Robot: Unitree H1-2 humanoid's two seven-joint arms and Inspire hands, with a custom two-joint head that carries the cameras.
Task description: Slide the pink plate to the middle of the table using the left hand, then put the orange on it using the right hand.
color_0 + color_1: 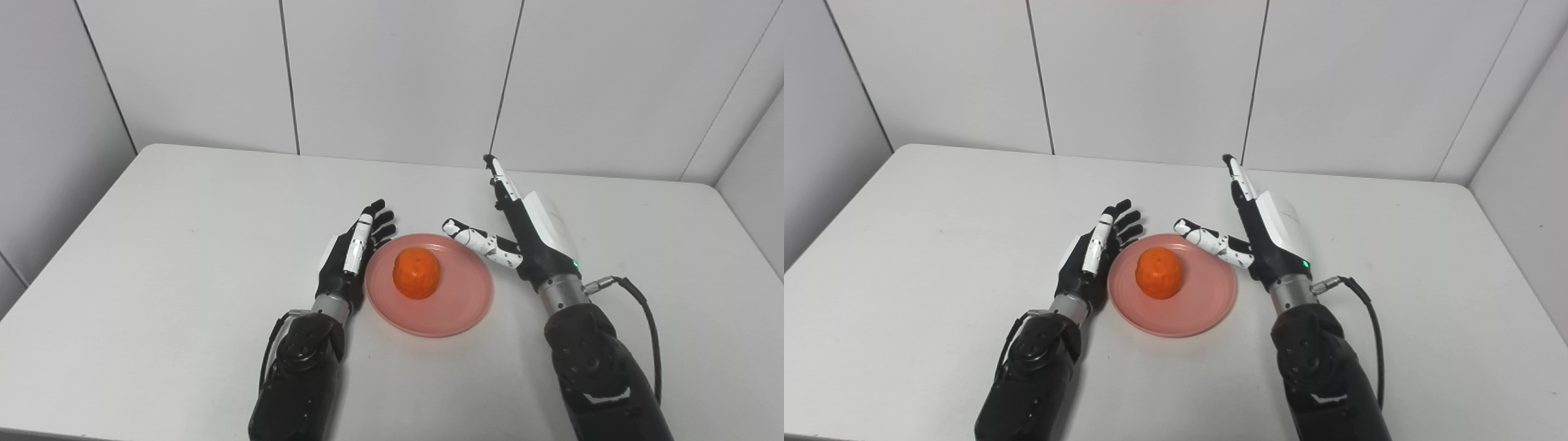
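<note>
Both forearms run off the bottom edge at about 6 o'clock, so elbows and upper arms are unseen. The orange (416, 273) hides the patch of pink plate (456, 312) beneath it. The left hand (352, 254) is close beside the plate's rim at 9 o'clock; contact there cannot be judged. The right hand (527, 229) is seen from its thumb side, palm hidden. The table (184, 257) is cut off at 6 o'clock.
</note>
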